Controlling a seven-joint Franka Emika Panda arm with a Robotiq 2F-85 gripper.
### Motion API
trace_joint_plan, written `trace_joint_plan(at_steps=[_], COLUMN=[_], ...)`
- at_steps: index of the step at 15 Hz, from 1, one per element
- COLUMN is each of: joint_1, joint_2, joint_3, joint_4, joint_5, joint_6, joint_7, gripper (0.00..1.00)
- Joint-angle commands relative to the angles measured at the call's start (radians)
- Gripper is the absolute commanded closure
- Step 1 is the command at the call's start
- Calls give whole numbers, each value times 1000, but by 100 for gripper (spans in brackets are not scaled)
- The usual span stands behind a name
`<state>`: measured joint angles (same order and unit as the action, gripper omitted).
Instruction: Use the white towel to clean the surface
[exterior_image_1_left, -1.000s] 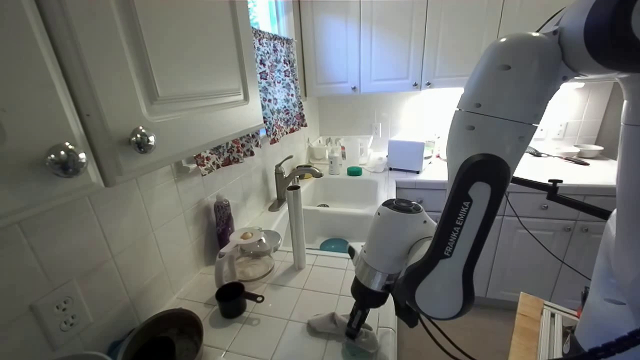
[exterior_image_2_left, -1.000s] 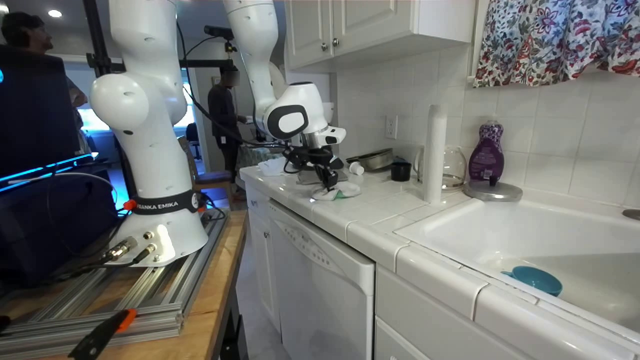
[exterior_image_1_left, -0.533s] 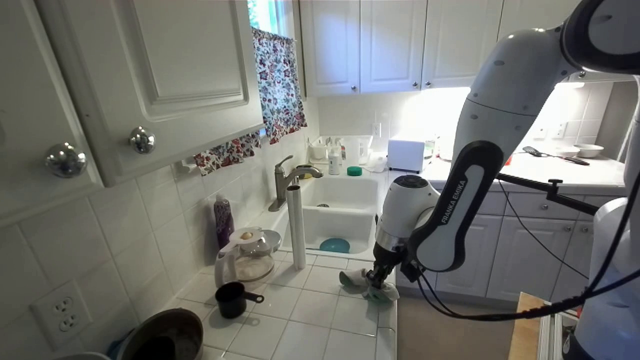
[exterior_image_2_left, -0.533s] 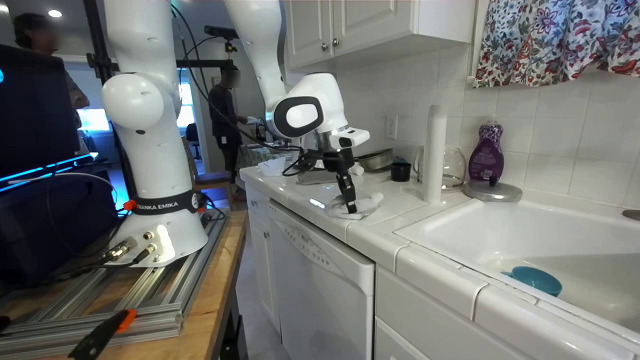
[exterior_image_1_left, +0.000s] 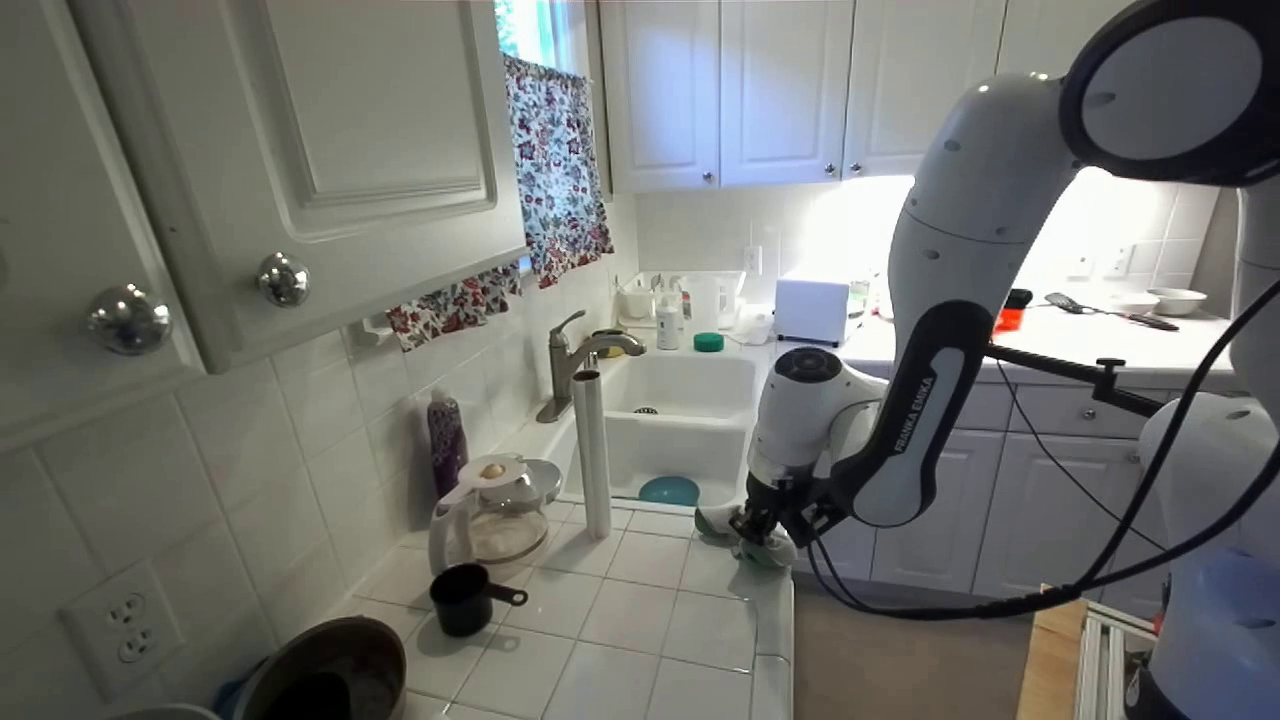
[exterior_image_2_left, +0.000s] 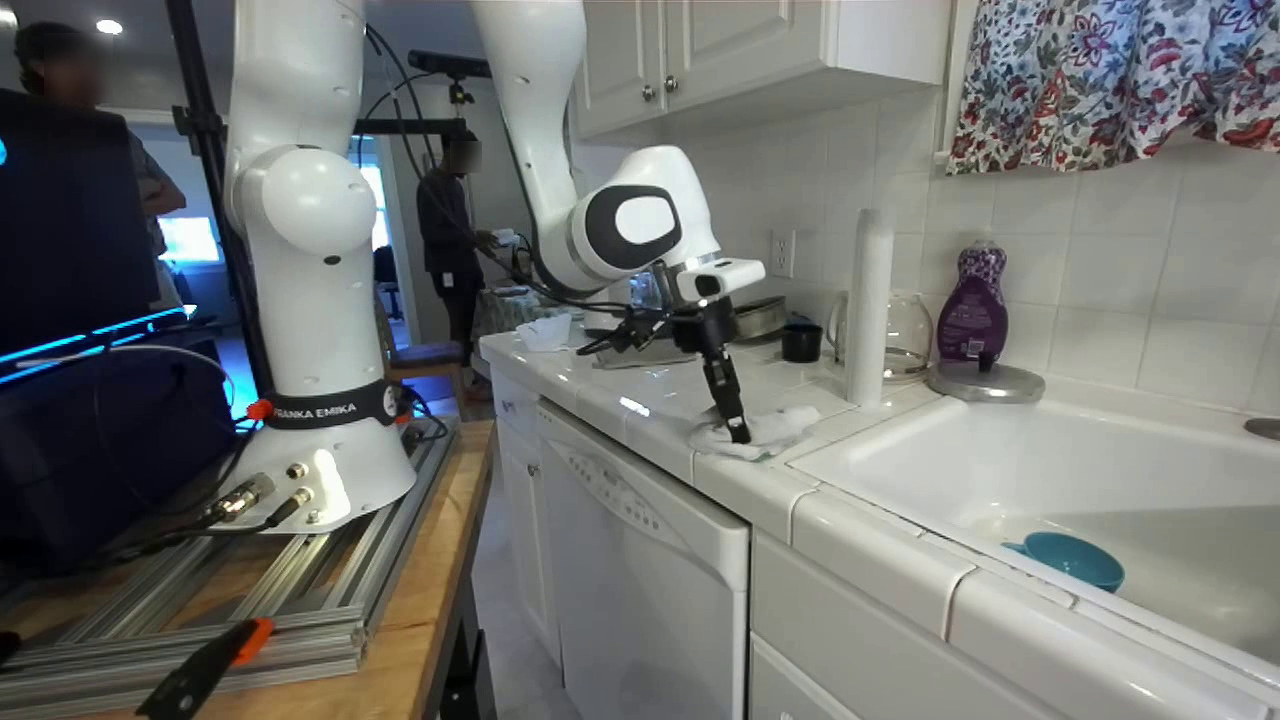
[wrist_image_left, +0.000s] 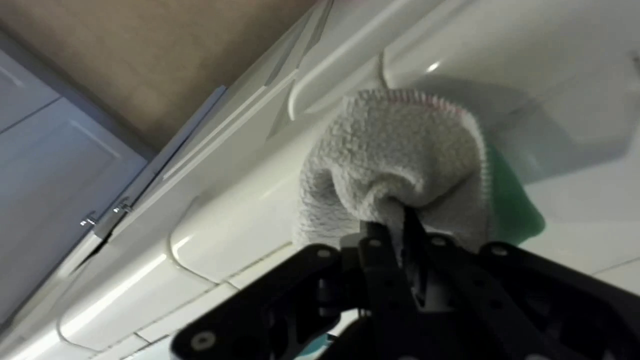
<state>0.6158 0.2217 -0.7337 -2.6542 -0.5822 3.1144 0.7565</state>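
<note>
Pinched between the fingers of my gripper (wrist_image_left: 400, 227) is the white towel (wrist_image_left: 390, 135), bunched up with its stitched edge spread out around the tips. A green patch (wrist_image_left: 517, 205) shows from under one side of it. The towel rests on the white tiled surface (exterior_image_1_left: 625, 600), close to the counter's front edge and near the sink. In an exterior view the towel (exterior_image_2_left: 785, 428) lies flattened around the fingertips, which point down into it. The arm leans in over the counter edge. The part of the towel inside the grip is hidden.
A white upright tube (exterior_image_1_left: 593, 460) stands beside the sink (exterior_image_1_left: 690, 395), which holds a teal cup (exterior_image_2_left: 1070, 560). Along the wall are a glass coffee pot (exterior_image_1_left: 505, 525), a black measuring cup (exterior_image_1_left: 465, 600), a dark pan (exterior_image_1_left: 320, 670) and a purple bottle (exterior_image_2_left: 973, 300). A metal lid (exterior_image_2_left: 985, 382) lies by the sink.
My gripper has slid the towel along the counter's front side toward the sink, still holding it. The move was larger at first and smaller in the last half second.
</note>
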Motion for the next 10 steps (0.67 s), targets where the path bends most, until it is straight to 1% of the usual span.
trace_joint_plan(at_steps=[1,3,5,7,10], joint_1=[118,169,204,209,180], joint_2=[64,101,112,129,153], joint_3=[8,22,33,65,124], joint_4=[44,77,101,119,139], joint_5=[-55,-60,-71,-74,-86], joint_6=[56,94,122,176,287], joint_7=[9,-8,-43,-86,-156], gripper=[97,97,97,97,97])
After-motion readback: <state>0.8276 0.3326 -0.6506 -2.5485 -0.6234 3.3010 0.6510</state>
